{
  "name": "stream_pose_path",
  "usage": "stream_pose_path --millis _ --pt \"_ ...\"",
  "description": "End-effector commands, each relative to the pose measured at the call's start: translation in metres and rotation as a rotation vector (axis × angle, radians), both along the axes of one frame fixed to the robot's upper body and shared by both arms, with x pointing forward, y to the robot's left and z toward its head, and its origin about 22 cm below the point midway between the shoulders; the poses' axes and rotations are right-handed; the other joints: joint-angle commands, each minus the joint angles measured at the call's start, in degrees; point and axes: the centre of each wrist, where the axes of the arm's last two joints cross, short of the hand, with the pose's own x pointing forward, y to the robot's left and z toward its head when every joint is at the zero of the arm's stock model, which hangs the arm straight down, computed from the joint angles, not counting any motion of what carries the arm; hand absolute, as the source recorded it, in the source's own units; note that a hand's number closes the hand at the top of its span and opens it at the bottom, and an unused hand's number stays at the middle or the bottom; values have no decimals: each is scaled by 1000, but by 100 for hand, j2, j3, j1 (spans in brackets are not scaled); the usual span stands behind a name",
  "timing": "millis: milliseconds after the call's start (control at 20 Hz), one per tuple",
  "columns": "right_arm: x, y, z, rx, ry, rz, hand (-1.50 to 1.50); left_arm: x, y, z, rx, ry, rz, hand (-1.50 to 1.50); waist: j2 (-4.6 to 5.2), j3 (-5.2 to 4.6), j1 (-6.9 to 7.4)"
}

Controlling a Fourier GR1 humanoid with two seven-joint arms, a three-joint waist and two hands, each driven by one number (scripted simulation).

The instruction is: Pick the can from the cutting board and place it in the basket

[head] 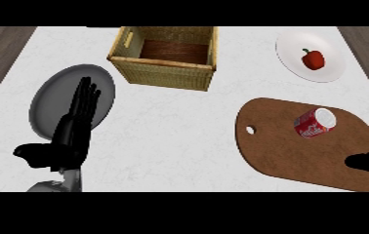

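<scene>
A red and white can [315, 122] stands upright on the brown cutting board [281, 150] at the right. The woven basket [164, 72] stands at the top centre, its dark wooden bottom showing and nothing inside. My left hand [72, 126] rests open at the lower left, fingers straight and pointing up over a grey plate. Only a small black part of my right hand [358, 162] shows at the right edge, below and to the right of the can and apart from it.
A grey plate [54, 89] lies at the left, partly under my left hand. A white plate [292, 45] with a red pepper [313, 59] sits at the top right. Bare pale counter lies between the basket and the board.
</scene>
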Motion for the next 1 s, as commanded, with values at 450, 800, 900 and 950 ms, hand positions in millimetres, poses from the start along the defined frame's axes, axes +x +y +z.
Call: stream_pose_path --millis 450,800,900,950 --pt "23 4 0 -116 241 -176 -150 1 -7 13 -1 -16 -3 0 19 19 77" --pt "27 -8 -36 -65 233 -161 -150 8 5 -2 7 8 -1 0 25 26 -5" --pt "20 4 -57 -50 226 -155 -150 -3 11 -1 -11 10 -21 0 21 26 17" --pt "20 3 -50 -50 223 -151 -150 -1 7 9 -19 -6 -9 0 17 27 15"
